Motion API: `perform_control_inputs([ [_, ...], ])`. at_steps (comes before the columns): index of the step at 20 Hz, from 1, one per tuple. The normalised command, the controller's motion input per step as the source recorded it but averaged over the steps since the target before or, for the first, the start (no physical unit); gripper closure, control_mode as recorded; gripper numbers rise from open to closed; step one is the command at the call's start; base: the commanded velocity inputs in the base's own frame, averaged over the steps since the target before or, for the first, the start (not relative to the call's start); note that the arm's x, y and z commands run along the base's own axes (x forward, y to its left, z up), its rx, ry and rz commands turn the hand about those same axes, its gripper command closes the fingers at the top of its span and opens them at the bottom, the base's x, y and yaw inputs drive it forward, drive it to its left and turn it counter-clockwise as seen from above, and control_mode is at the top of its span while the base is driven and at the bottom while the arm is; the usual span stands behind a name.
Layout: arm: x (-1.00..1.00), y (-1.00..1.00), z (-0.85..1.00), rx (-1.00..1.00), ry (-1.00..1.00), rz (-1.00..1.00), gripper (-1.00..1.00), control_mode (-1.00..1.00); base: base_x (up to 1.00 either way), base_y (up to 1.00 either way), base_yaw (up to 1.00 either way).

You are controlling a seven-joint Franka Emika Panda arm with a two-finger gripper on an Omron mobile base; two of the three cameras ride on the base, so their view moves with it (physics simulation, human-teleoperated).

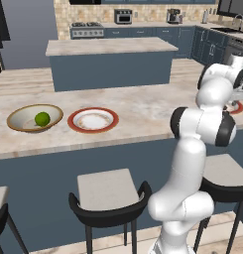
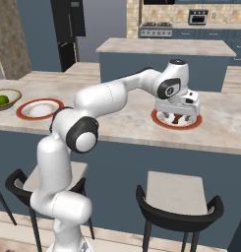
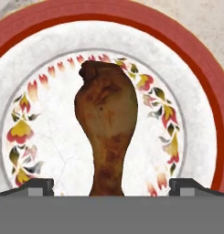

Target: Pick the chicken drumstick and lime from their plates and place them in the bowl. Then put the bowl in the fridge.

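three bar stools (image 1: 107, 191) with dark curved backs stand nearest the camera in the left base view, tucked under a pale stone counter (image 1: 143, 111). on that counter, far off to the pincer's left, the tan bowl (image 1: 33, 118) already holds the lime (image 1: 42, 118). just beside the bowl sits an empty red-rimmed plate (image 1: 93, 119). the white arm rises at the right, and a sliver of a second plate shows behind its elbow.

in the right base view, the arm reaches across the counter and the pincer (image 2: 177, 118) hangs straight over the second plate (image 2: 161, 121), its fingers pointing down. something small and brown lies on that plate directly under the pincer. the empty plate and the bowl with the lime sit well apart from it, toward the far left edge. the dark fridge (image 2: 68, 30) stands beyond them, at the back.

in the hand view, the chicken drumstick (image 3: 106, 132) lies right below the pincer, on the flower-patterned plate, its thin bone end running in between the two fingertips (image 3: 38, 186). the fingers stand wide apart, one on each side, touching nothing.

judging from this, the lime step is done and the drumstick pick is in hand. the next move likely calls for lowering, then closing across the narrow part.

no brands, labels or readable writing appear.
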Motion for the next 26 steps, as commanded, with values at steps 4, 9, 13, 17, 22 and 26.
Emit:
perform_control_inputs([
  [4,0.29,-0.14,-0.04,0.00,0.11,0.00,-1.00,-1.00,0.00,0.00,0.00],
  [9,0.11,-0.06,-0.14,0.02,0.12,0.00,-1.00,-1.00,0.00,0.00,0.00],
  [13,0.00,-0.07,-0.17,0.02,0.11,0.00,-1.00,-1.00,0.00,0.00,0.00],
  [17,0.00,-0.01,-0.16,0.05,0.05,0.02,1.00,-1.00,0.00,0.00,0.00],
  [22,0.00,0.00,-0.10,0.06,0.00,0.03,1.00,-1.00,0.00,0.00,0.00],
  [26,-0.06,0.01,-0.07,0.01,0.00,0.09,1.00,-1.00,0.00,0.00,0.00],
])
